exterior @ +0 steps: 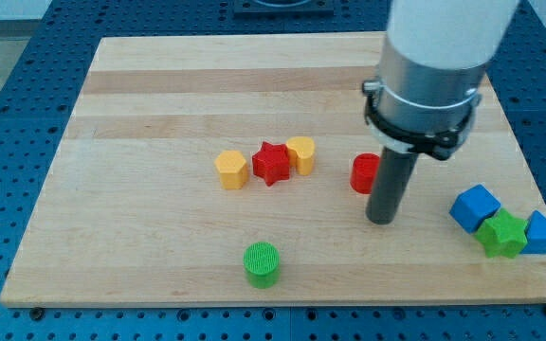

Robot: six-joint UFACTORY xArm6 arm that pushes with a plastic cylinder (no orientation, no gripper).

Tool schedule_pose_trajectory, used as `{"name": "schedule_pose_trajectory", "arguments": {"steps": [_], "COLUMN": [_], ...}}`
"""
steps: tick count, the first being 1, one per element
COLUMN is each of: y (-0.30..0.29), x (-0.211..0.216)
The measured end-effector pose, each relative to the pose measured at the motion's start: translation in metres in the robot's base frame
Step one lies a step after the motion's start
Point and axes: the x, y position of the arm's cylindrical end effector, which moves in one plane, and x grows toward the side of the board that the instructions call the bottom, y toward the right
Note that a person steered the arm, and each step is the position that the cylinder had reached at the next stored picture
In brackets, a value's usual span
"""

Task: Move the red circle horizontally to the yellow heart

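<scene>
8 blocks lie on the wooden board (159, 114). No pincer is fitted; my tip (380, 220) rests on the board just right of and below the red circle (364, 173), which the rod partly hides. Yellow heart (300, 153) sits left of the circle, touching the red star (272, 164); yellow hexagon (231, 170) beside that. Green circle (262, 263) near the bottom edge. At the view's right: blue cube (474, 207), green star (502, 233), blue triangle (543, 235), clustered

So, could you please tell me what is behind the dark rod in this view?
The red circle sits partly behind the rod, just left of my tip. Only its left part shows; the rod covers its right edge, so any contact there cannot be seen.
</scene>
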Motion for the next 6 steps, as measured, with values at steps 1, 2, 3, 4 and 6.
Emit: {"name": "schedule_pose_trajectory", "arguments": {"steps": [1, 2, 3, 4, 6], "y": [-0.003, -0.012, -0.008, 0.057, 0.068], "x": [-0.025, -0.042, -0.042, -0.041, -0.074]}}
